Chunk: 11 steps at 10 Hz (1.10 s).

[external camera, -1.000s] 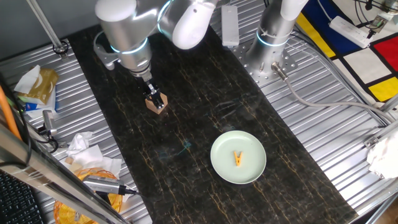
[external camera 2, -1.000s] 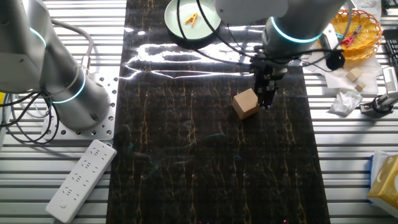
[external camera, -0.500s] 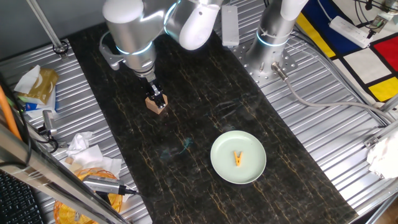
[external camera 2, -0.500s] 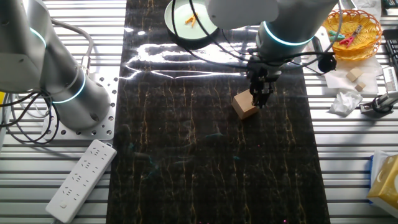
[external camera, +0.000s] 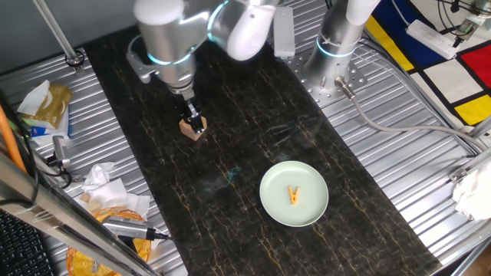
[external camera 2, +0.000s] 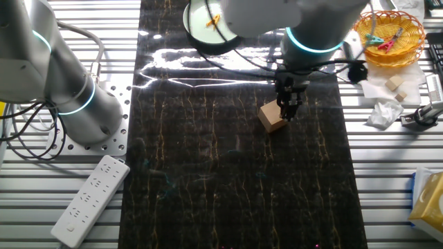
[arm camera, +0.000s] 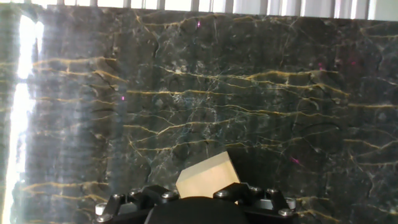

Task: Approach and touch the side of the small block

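The small block (external camera: 190, 131) is a tan wooden cube on the dark marble mat (external camera: 245, 153). It also shows in the other fixed view (external camera 2: 270, 118) and in the hand view (arm camera: 208, 177), just above the hand's black housing. My gripper (external camera: 196, 121) points down with its fingers together and holds nothing. Its tip hovers above the block, at the block's right edge in the other fixed view (external camera 2: 285, 111). The fingertips themselves are hidden in the hand view.
A pale green plate (external camera: 308, 208) with a yellow-orange clothespin (external camera: 294, 196) lies at the near right of the mat. A second arm's base (external camera: 331, 46), a power strip (external camera 2: 90, 200), a yellow basket (external camera 2: 387, 31) and crumpled wrappers (external camera: 107, 192) stand off the mat.
My gripper has shifted sideways from just beside the block to just above it. The block has hardly moved.
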{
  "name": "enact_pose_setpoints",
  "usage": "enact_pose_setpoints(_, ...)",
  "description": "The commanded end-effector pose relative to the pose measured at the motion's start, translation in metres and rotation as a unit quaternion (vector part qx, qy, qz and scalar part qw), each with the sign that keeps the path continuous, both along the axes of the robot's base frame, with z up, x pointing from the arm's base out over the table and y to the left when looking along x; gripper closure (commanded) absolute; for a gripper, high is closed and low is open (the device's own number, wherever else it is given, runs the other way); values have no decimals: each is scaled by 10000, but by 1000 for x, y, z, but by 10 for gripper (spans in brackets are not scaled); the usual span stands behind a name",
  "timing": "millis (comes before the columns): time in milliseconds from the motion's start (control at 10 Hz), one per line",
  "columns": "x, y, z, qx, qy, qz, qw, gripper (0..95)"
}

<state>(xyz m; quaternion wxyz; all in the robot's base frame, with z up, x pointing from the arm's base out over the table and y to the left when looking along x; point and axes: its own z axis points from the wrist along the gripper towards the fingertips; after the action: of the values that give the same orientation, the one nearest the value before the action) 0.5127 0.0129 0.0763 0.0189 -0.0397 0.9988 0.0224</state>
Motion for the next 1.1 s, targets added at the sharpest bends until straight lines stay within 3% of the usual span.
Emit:
enact_pose_setpoints(100, 2, 0, -1, -39, 80, -274, 9996, 190)
enact_pose_setpoints(300, 2, 0, -1, 11, 9, -358, 9994, 190)
enact_pose_setpoints(600, 2, 0, -1, -14, 147, -461, 9988, 190)
enact_pose_setpoints(700, 2, 0, -1, -10, 100, -462, 9989, 190)
enact_pose_setpoints(800, 2, 0, -1, -12, 31, -440, 9990, 190)
enact_pose_setpoints(1000, 2, 0, -1, -35, -448, -318, 9985, 190)
enact_pose_setpoints(1100, 2, 0, -1, -42, -523, -294, 9982, 190)
